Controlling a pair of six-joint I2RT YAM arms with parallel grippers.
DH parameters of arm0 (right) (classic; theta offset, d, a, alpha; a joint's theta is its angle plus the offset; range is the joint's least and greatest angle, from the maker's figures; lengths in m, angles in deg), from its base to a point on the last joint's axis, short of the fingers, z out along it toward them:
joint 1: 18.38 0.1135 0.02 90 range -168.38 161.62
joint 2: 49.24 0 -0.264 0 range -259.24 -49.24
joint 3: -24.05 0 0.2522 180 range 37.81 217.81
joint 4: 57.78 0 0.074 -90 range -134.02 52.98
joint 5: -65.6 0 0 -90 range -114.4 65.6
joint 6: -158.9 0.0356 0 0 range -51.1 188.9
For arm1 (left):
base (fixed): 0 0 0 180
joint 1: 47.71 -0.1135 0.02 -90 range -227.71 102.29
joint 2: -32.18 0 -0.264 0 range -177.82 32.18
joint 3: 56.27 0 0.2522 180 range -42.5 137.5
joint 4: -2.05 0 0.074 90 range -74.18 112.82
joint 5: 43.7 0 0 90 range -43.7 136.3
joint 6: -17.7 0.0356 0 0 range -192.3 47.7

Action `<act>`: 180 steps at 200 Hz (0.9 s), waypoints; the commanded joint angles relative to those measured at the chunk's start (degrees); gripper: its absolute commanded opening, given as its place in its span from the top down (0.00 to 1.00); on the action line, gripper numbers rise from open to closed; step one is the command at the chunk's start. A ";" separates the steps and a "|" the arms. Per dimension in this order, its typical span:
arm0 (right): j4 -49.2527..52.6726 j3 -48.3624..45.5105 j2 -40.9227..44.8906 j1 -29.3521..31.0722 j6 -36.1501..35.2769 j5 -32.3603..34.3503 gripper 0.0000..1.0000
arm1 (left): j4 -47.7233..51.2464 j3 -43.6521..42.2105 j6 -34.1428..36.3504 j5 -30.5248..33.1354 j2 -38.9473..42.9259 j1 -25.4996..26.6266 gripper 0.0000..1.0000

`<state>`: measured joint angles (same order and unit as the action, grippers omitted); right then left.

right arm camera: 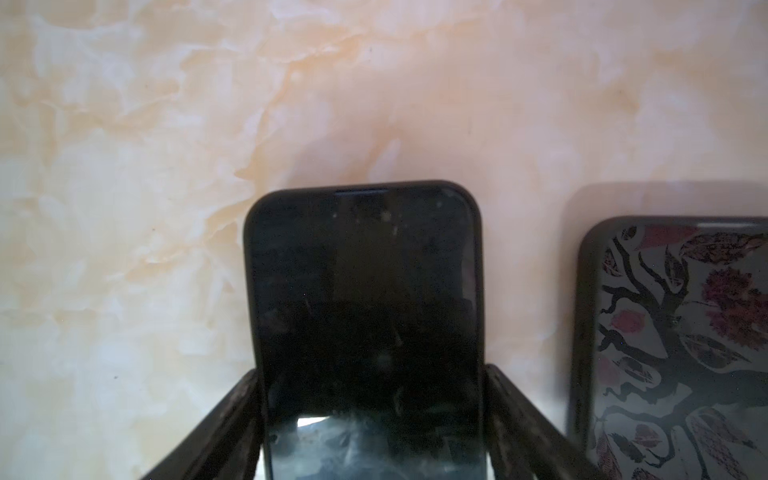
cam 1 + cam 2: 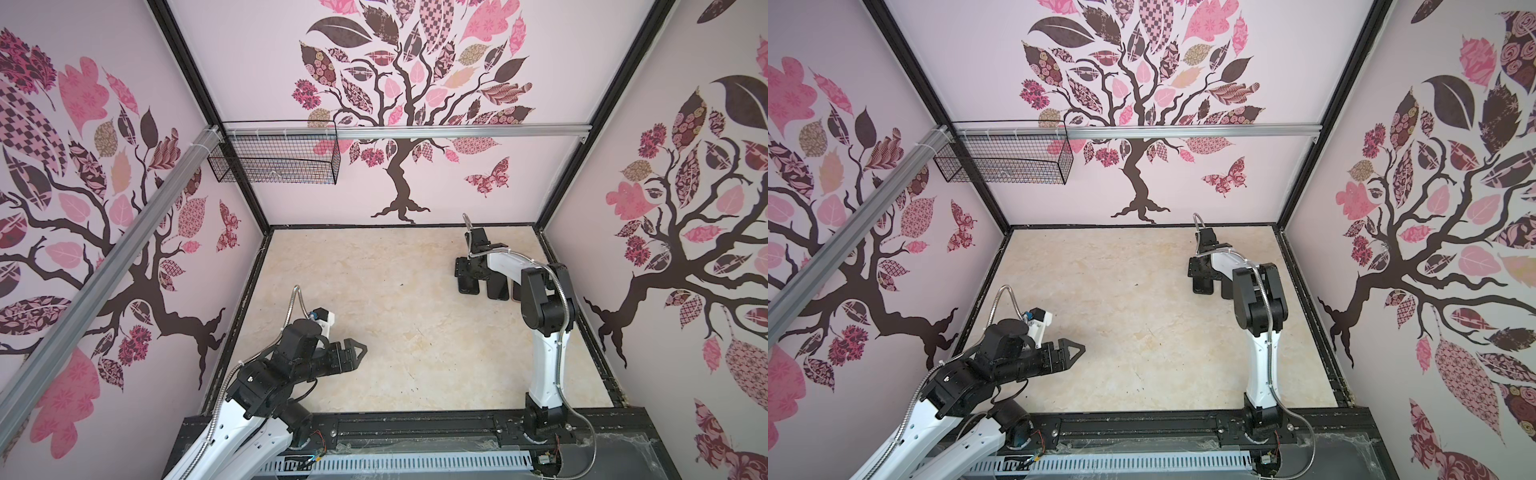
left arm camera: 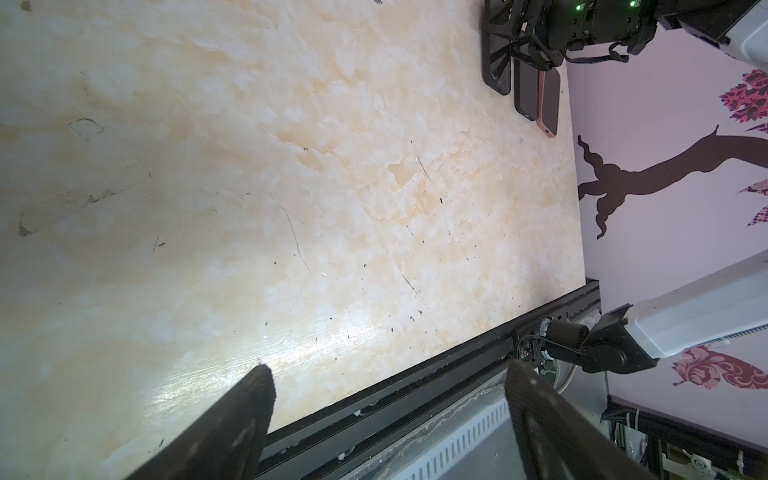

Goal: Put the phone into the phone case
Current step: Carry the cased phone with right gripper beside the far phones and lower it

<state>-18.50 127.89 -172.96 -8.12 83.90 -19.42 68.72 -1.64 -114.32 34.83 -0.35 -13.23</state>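
**Operator:** What sits nearest me, and what am I missing?

**Spotter:** At your near-left corner of the tabletop [image 2: 374, 316] hangs your left gripper [image 2: 359, 351]. Its jaws are wide, and the left wrist view shows bare marble between them. The picture's border cuts off both of its fingers [image 3: 249, 415]. The black rail [image 2: 415, 428] runs along the near edge just past them.

**Operator:** How much room have I got?

**Spotter:** The marble lies open from the near edge through the middle to the far edge. Everything crowds the right edge, toward the far-right corner. A wire basket [image 2: 274, 158] hangs on the far wall above the far-left corner, off the tabletop.

**Operator:** And the phone?

**Spotter:** Your right gripper [image 1: 370, 372] straddles a black-rimmed phone [image 1: 365, 291] lying flat, with its fingers tight against both long sides. You see only one end; the rest is cut off. I cannot tell whether that matte rim is a case or the phone's own body.

Just beside it, not touching, a glossy-faced phone [image 1: 673, 353] mirrors the tree wallpaper, and it is cut off too. The left wrist view shows three dark slabs side by side. The outermost is a rose-gold-edged phone [image 3: 549, 106], just beside the right edge. In both top views your right arm [image 2: 544, 299] covers most of them.
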 commanded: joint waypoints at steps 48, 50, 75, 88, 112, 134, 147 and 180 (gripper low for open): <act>0.51 0.36 -1.75 -1.00 -0.44 1.27 0.75 | 0.09 2.61 -0.51 0.94 -2.03 -0.20 0.10; 0.50 0.38 -1.78 -1.03 -0.49 1.25 0.74 | 0.07 2.57 -0.60 0.99 -2.08 -0.16 0.10; 0.77 0.11 -1.44 -1.04 -0.67 0.21 0.51 | 0.50 1.99 -1.61 3.25 -1.88 -0.20 0.09; 0.35 -0.54 -0.94 -1.04 -0.81 -0.35 0.43 | 0.88 1.69 -2.14 4.62 -1.81 -0.12 0.09; -0.29 -1.47 0.15 -1.10 -0.70 -1.31 0.32 | 1.29 1.00 -3.27 6.99 -1.23 -0.20 0.08; -0.21 -1.58 1.14 -1.11 -1.02 -1.85 0.25 | 0.49 -0.06 -5.24 8.80 -0.48 -0.12 0.07; -0.04 -1.58 1.97 -1.13 -1.30 -1.59 0.19 | -0.76 -0.98 -6.35 9.19 -0.10 -0.17 0.07; 0.08 -2.40 4.77 -1.21 -2.52 -1.63 0.00 | -0.22 -1.42 -9.18 16.83 0.21 -0.17 0.06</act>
<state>-19.90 126.71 -172.59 -8.82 82.51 -20.15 68.65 -1.80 -120.66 44.19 -0.83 -13.23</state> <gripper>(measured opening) 0.976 0.934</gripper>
